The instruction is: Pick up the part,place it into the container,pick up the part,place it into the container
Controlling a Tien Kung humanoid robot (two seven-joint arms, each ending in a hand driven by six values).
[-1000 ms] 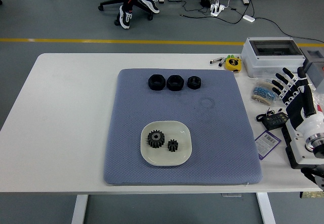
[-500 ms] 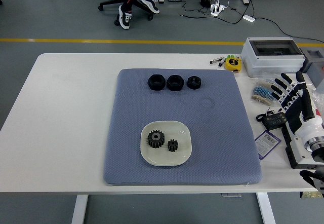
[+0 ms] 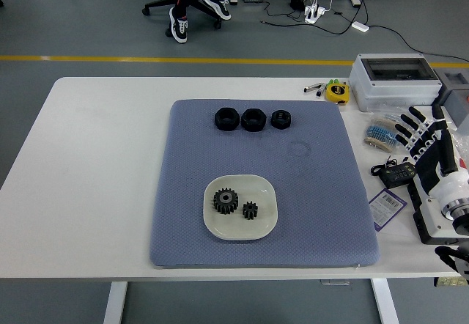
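- On a blue-grey quilted fabric mat point(image 3: 308, 192) spread over the white table point(image 3: 95, 170), a shallow cream-coloured ceramic dish point(image 3: 265, 214) holds two black toothed metal gears, the larger gear point(image 3: 226, 201) to the left and the smaller gear point(image 3: 250, 210) just beside it, apart from each other; both lie flat inside the rim, which suggests the placing is done.
- Along the mat's far edge, three black ring-shaped threaded nuts point(image 3: 253, 119) sit in a neat row, well apart from the dish and seemingly no part of the job.
- At the table's right edge, the robot's white-and-black five-fingered right hand point(image 3: 425, 137) hovers over loose clutter, fingers spread and straight, holding nothing.
- Both gears lie well to the left of that hand and nearer the table's front edge, with a broad stretch of mat between; the hand appears parked clear of the work.
- Beyond the hand sits a grey plastic box with a clear lid point(image 3: 392, 81).
- No left arm shows.
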